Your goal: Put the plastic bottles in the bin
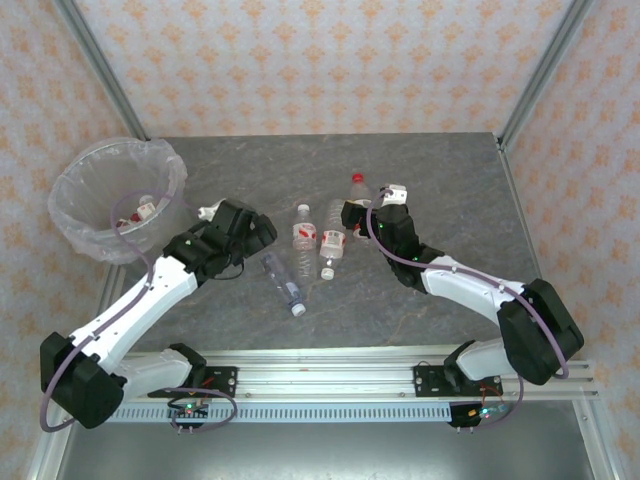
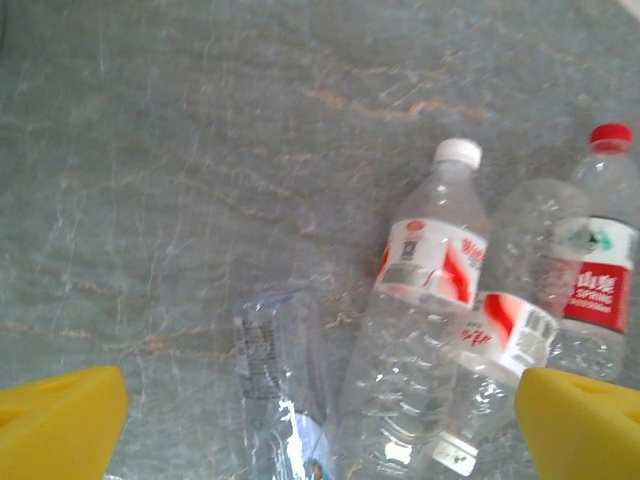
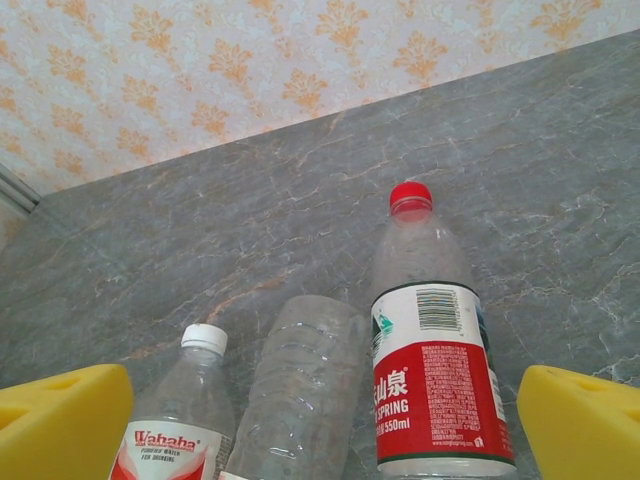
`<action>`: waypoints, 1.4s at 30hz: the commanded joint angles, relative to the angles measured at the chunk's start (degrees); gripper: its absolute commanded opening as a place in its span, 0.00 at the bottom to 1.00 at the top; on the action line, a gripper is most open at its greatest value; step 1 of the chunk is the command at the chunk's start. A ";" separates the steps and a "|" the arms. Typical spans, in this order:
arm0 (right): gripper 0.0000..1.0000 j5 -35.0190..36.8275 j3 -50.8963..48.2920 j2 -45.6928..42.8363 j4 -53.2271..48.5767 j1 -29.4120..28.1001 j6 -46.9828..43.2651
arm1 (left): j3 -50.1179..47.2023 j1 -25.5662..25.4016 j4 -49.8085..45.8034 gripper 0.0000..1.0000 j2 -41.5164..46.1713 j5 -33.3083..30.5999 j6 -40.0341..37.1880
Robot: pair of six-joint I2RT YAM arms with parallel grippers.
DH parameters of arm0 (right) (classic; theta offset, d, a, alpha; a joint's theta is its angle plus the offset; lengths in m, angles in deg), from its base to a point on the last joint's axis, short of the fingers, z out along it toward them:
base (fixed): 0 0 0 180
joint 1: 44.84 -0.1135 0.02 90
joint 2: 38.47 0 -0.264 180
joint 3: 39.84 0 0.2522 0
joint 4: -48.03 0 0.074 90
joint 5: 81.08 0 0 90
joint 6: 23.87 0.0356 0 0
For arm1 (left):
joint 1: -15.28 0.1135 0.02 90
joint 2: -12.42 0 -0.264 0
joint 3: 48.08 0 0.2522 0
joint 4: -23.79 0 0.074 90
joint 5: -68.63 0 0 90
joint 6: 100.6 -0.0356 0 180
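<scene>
Top external: grey veined stone-look table (image 1: 440,180), orange floral wallpaper all round.
Four thin, crinkly clear plastic bottles (image 1: 283,283) lie mid-table between my arms, among them a red-cap bottle (image 1: 358,198) and a white-cap bottle (image 1: 304,232) with a red-and-white label. Round translucent bag-lined bin (image 1: 75,215) at far left, one bottle inside. My left pincer (image 2: 320,425) and right pincer (image 3: 320,425) both gape wide, holding nothing.

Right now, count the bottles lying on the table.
4: red-capped bottle at the back, white-capped bottle beside a flipped bottle, crumpled bottle nearest. More may be hidden.
</scene>
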 commanded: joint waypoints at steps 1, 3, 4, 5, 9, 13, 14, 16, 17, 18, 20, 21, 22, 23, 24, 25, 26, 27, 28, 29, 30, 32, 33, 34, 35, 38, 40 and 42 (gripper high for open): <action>0.99 2.42 -0.23 -0.37 -0.12 0.13 1.19 | -1.28 -1.63 0.22 1.00 -2.31 1.60 3.30; 0.99 2.31 0.01 0.05 -0.32 0.12 1.39 | -2.00 -2.68 1.02 1.00 -3.86 2.56 3.70; 0.99 2.09 0.31 0.17 -0.55 0.12 1.40 | -2.41 -3.10 2.02 1.00 -4.45 3.29 3.70; 0.99 1.85 0.57 0.41 -0.96 0.13 1.25 | -2.73 -3.52 3.08 1.00 -5.10 3.93 3.66; 0.99 1.04 1.96 1.26 -2.22 0.13 0.78 | -2.73 -4.63 4.55 1.00 -7.82 4.28 3.70; 0.99 0.86 2.65 1.85 -2.56 0.12 0.68 | -2.54 -5.13 4.97 1.00 -9.81 4.28 3.60; 0.99 0.84 2.69 1.92 -2.57 0.13 0.69 | -2.51 -5.25 5.06 1.00 -10.29 4.20 3.69; 0.99 0.77 2.77 2.10 -2.58 0.12 0.77 | -2.72 -5.33 5.58 1.00 -11.02 4.06 3.95; 0.99 0.86 2.78 2.12 -2.58 0.13 0.72 | -2.87 -5.41 5.97 1.00 -11.59 3.94 4.21; 0.99 0.90 2.78 2.11 -2.67 0.13 0.76 | -2.93 -5.43 6.26 1.00 -12.10 3.95 4.44; 0.99 1.17 2.70 2.14 -2.91 0.13 0.65 | -2.97 -5.43 6.31 1.00 -13.63 3.85 5.00; 0.99 1.36 2.69 2.01 -3.00 0.12 0.64 | -2.87 -5.43 6.06 1.00 -14.24 3.84 5.18; 0.99 1.43 2.69 1.99 -3.13 0.13 0.66 | -2.72 -5.43 5.96 0.99 -14.94 3.84 5.35; 0.99 1.60 2.64 1.92 -3.20 0.13 0.64 | -2.66 -5.52 5.85 0.99 -15.43 3.84 5.60; 0.99 1.69 2.61 1.95 -3.35 0.12 0.63 | -2.77 -5.52 5.70 0.98 -15.71 3.73 5.91; 0.99 1.82 2.52 1.88 -3.42 0.13 0.66 | -2.90 -5.61 5.35 0.97 -15.99 3.43 6.36; 0.99 1.98 2.48 1.78 -3.46 0.18 0.64 | -3.22 -5.76 5.04 0.97 -16.22 2.97 6.84; 0.99 2.12 2.39 1.68 -3.55 0.08 0.67 | -3.54 -5.88 5.04 0.96 -16.32 2.63 7.16; 0.99 2.33 2.34 1.61 -3.55 0.11 0.76 | -4.18 -5.96 5.60 0.94 -16.61 2.65 7.45; 0.99 2.59 2.18 1.67 -3.55 0.11 0.87 | -4.67 -5.93 6.17 0.92 -17.11 2.74 7.71; 0.99 2.79 2.08 1.61 -3.55 0.13 1.01 | -4.92 -5.94 6.70 0.90 -17.68 3.03 7.95; 0.99 2.97 2.08 1.59 -3.55 0.13 1.12 | -5.25 -5.96 8.48 0.86 -19.16 3.90 8.35; 0.99 2.97 2.08 1.53 -3.65 0.09 1.25 | -5.22 -6.03 8.91 0.84 -19.84 3.90 8.49; 0.99 2.97 2.08 1.35 -3.72 0.13 1.22 | -5.16 -6.13 9.10 0.82 -20.50 3.48 8.60; 0.99 2.97 1.98 1.22 -3.82 0.13 1.15 | -5.06 -6.23 9.08 0.82 -21.18 3.25 8.54; 0.99 3.46 1.73 0.61 -4.17 0.13 0.87 | -5.09 -6.31 9.37 0.81 -23.10 3.27 8.14; 0.99 3.79 1.52 0.37 -4.30 0.13 0.82 | -5.32 -6.40 10.40 0.80 -24.43 4.15 7.95; 0.99 4.01 1.19 0.15 -4.25 0.13 0.95 | -5.59 -6.40 11.20 0.76 -25.86 4.56 7.61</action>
